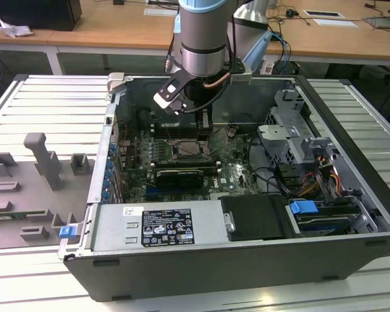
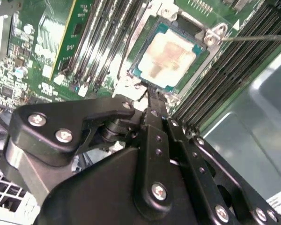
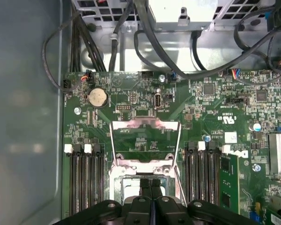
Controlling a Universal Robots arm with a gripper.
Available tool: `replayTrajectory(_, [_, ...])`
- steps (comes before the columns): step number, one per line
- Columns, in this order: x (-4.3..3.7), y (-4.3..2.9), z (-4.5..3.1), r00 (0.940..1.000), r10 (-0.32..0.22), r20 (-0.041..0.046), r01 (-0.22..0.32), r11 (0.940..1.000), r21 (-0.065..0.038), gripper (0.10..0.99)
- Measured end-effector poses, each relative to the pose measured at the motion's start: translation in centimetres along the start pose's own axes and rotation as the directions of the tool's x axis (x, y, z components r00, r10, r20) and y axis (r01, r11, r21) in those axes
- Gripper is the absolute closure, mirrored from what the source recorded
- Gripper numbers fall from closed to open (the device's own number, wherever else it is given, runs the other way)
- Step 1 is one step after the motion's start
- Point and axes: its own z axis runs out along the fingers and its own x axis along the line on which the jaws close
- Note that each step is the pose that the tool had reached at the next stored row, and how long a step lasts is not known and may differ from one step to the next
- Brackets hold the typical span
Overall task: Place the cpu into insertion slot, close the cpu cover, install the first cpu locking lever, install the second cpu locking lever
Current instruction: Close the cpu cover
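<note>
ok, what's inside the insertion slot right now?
The cpu lies in the slot, pale top exposed; the cover stands open. What lies under the cpu is hidden, and the end effector covers part of the slot.

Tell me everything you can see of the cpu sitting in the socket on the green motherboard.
The cpu is a small flat square chip with a pale silver-beige metallic top that carries a brownish smudge, and it has a thin teal-green border. In the second wrist view it lies flat in the square, silver-rimmed insertion slot, between rows of long black memory slots. Its top is uncovered. The black gripper hangs with shut fingertips at one edge; whether they touch the chip cannot be told.
</note>
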Motion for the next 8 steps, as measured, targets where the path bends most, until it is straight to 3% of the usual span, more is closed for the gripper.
replayTrajectory(5, [0.00, 0.26, -0.46, 1.0000, 0.001, -0.0023, -0.001, 1.0000, 0.001, 0.980])
replayTrajectory(7, [0.03, 0.35, -1.61, 1.0000, 0.001, -0.0023, -0.001, 1.0000, 0.001, 0.980])
replayTrajectory(8, [0.04, 0.37, -1.73, 1.0000, 0.001, -0.0024, -0.001, 1.0000, 0.001, 0.980])
